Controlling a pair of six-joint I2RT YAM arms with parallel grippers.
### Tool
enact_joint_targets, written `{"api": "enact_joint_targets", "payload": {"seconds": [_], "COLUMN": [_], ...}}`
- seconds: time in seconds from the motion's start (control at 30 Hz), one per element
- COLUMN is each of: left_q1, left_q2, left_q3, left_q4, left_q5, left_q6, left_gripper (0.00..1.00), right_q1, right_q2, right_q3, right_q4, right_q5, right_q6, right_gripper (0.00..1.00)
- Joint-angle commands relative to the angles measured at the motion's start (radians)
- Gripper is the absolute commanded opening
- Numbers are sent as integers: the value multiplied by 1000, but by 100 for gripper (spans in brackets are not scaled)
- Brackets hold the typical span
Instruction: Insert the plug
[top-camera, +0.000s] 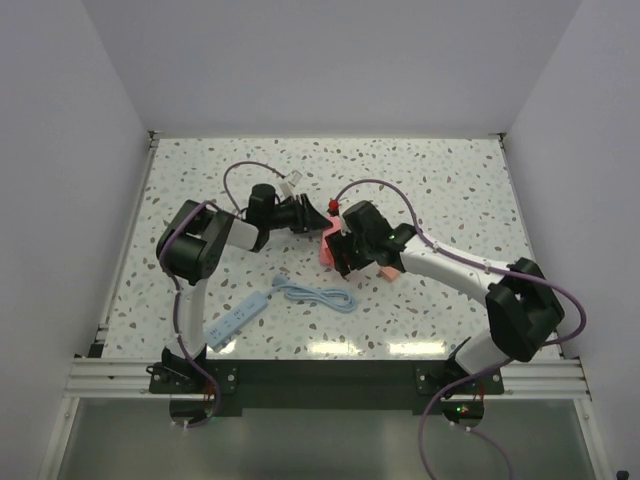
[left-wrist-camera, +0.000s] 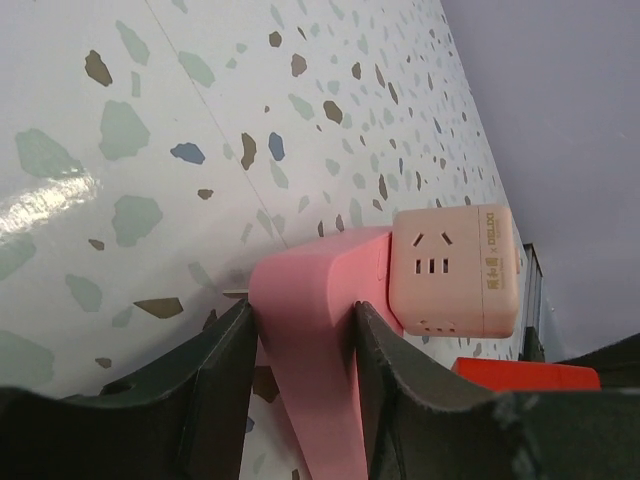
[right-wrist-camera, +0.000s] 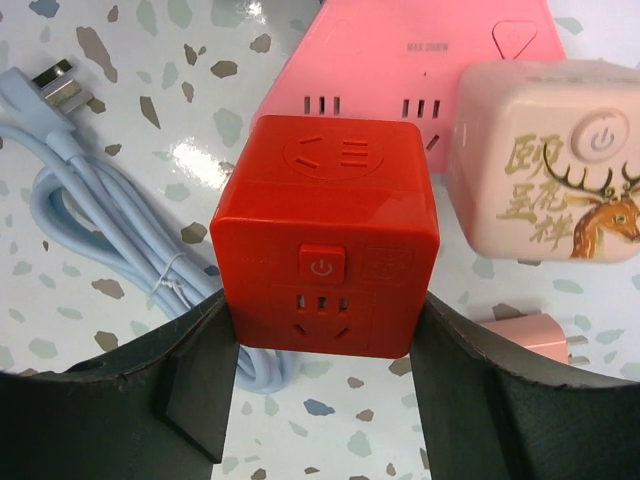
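Note:
The plug (right-wrist-camera: 525, 333) is a small salmon piece lying on the table at the lower right of the right wrist view, partly behind my right finger. My right gripper (right-wrist-camera: 325, 305) is shut on a bright red socket cube (right-wrist-camera: 325, 240), fingers pressed to its two sides. My left gripper (left-wrist-camera: 303, 310) is shut across the narrow end of a flat pink power strip (left-wrist-camera: 320, 300). A pale salmon socket cube (left-wrist-camera: 455, 270) sits at the strip's far end. From above, both grippers (top-camera: 312, 222) (top-camera: 340, 228) meet over the pink strip (top-camera: 327, 248) mid-table, the red cube (top-camera: 331, 206) showing between them.
A coiled light-blue cable (top-camera: 320, 296) with a white strip (top-camera: 238, 320) lies in front of the left arm, and its plug end (right-wrist-camera: 55, 88) lies left of the red cube. White walls close the table on three sides.

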Motion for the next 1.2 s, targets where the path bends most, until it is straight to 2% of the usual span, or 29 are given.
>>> {"api": "enact_joint_targets", "payload": {"seconds": [0.0, 0.33, 0.67, 0.87, 1.17], "left_q1": [-5, -4, 45, 61, 62], "left_q2": [-8, -91, -264, -293, -330], "left_q3": [-42, -135, -344, -411, -453], "left_q4": [81, 79, 108, 140, 131], "left_q5": [24, -81, -353, -416, -459], "left_q6": [-1, 20, 6, -40, -61], "left_gripper": [0, 0, 0, 0, 0], "right_q1": [-6, -15, -51, -55, -54], "right_q2": [35, 93, -2, 15, 83], "right_q3": [84, 136, 73, 107, 194], "right_q4": [13, -34, -43, -56, -82], "right_q5": [-8, -41, -290, -435, -406], "right_q6": [-23, -51, -178, -270, -325], "right_gripper": [0, 0, 0, 0, 0]}}
